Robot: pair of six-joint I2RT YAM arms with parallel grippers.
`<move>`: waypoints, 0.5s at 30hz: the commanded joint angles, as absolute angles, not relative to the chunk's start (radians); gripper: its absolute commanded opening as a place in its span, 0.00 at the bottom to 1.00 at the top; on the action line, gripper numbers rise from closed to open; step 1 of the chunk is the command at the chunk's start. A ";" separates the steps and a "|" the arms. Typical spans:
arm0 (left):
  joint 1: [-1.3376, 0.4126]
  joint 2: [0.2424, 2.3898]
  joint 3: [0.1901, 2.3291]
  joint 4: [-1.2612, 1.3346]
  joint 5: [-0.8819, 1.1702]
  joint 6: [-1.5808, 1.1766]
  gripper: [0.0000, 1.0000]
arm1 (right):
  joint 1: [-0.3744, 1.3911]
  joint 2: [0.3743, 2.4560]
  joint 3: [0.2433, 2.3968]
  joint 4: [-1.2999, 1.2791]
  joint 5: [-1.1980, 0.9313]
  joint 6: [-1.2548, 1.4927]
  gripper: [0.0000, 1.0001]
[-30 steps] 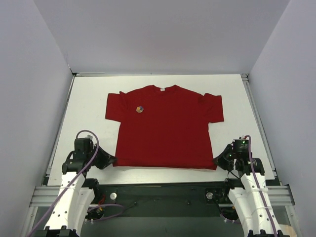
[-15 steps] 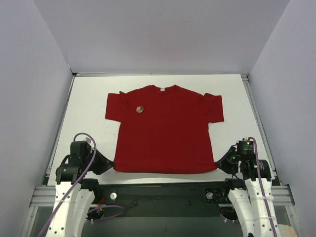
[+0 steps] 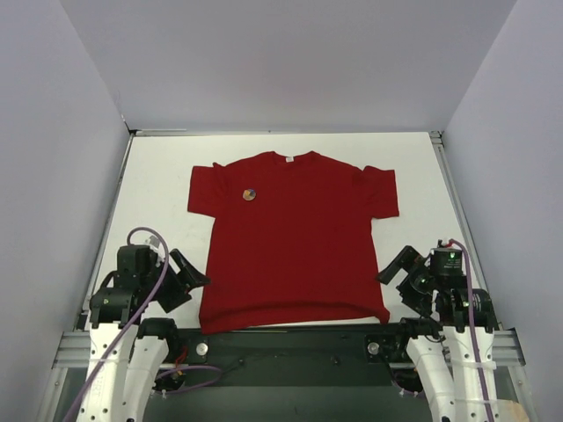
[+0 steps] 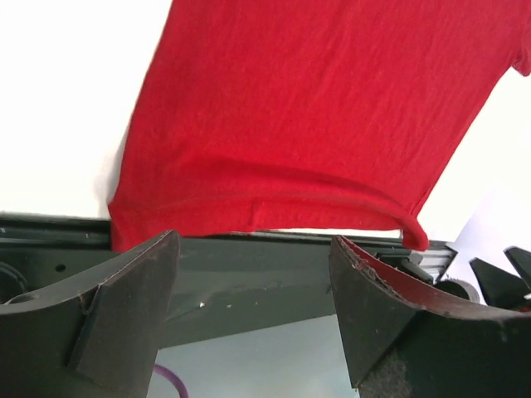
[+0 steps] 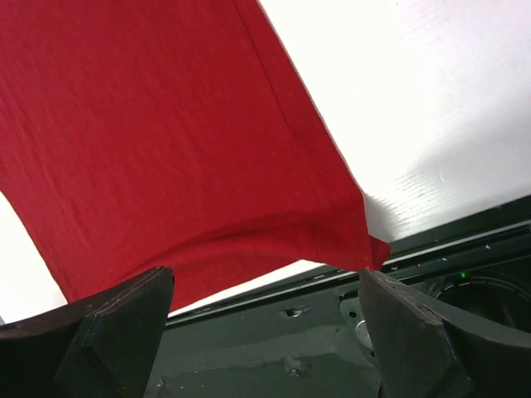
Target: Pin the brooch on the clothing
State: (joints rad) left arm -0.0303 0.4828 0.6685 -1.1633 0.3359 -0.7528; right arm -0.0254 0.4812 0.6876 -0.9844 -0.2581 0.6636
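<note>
Nearest, the left end effector [image 3: 186, 283] and the right end effector [image 3: 396, 277] sit low at the near edge of the table [image 3: 158, 176], one on each side of the shirt's bottom hem. Both stand wide open and hold nothing. In the left wrist view the fingers of the left end effector [image 4: 253, 249] frame the hem with clear space between them and the cloth. In the right wrist view the right end effector [image 5: 264, 278] does likewise, and the hem corner lies just beyond its fingers, not touching them.

The clothing [image 3: 295, 237], a dark red T-shirt, lies flat with its long axis running near to far. Its hem is at the table's near edge and its corners reach just over onto the dark rail [image 3: 290, 343]. A shallow ridge runs along the hem.

Farther on, the brooch [image 3: 249, 194] rests on the shirt's chest, left of the midline and just short of the collar, well apart from both end effectors. It lies ahead of the left end effector and to its inner side, so the left arm is the nearer one. Being round, it has no long axis to line up with. Whether its pin is through the cloth is too small to tell.

Farthest, the small white label [image 3: 288, 159] marks the collar.
</note>
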 commanded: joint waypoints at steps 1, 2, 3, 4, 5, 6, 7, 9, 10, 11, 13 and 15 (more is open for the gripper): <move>-0.047 0.604 0.722 -0.990 0.299 -0.715 0.82 | -0.023 0.551 0.729 -0.960 -0.276 0.627 1.00; -0.055 0.633 0.733 -0.956 0.301 -0.715 0.82 | -0.023 0.570 0.729 -0.913 -0.281 0.623 1.00; -0.055 0.665 0.744 -0.892 0.301 -0.703 0.82 | -0.023 0.618 0.730 -0.888 -0.284 0.615 1.00; -0.057 0.734 0.755 -0.856 0.304 -0.695 0.82 | -0.023 0.646 0.735 -0.861 -0.287 0.612 1.00; -0.061 0.773 0.785 -0.824 0.302 -0.686 0.82 | -0.023 0.672 0.739 -0.806 -0.293 0.608 1.00; -0.063 0.811 0.804 -0.778 0.296 -0.666 0.80 | -0.023 0.733 0.742 -0.773 -0.293 0.601 1.00; -0.067 0.887 0.822 -0.755 0.295 -0.657 0.79 | -0.023 0.765 0.756 -0.740 -0.298 0.597 0.99; -0.084 0.963 0.879 -0.697 0.281 -0.632 0.74 | -0.020 0.869 0.775 -0.648 -0.295 0.595 0.98; -0.090 1.038 0.902 -0.674 0.279 -0.627 0.71 | -0.020 0.906 0.785 -0.617 -0.293 0.594 0.96; -0.098 1.075 0.922 -0.655 0.278 -0.623 0.68 | -0.011 0.945 0.811 -0.557 -0.285 0.592 0.95; -0.126 1.202 0.997 -0.606 0.272 -0.614 0.54 | -0.006 1.063 0.840 -0.500 -0.259 0.591 0.93; -0.164 1.297 1.095 -0.577 0.268 -0.598 0.41 | 0.020 1.194 0.905 -0.437 -0.230 0.591 0.91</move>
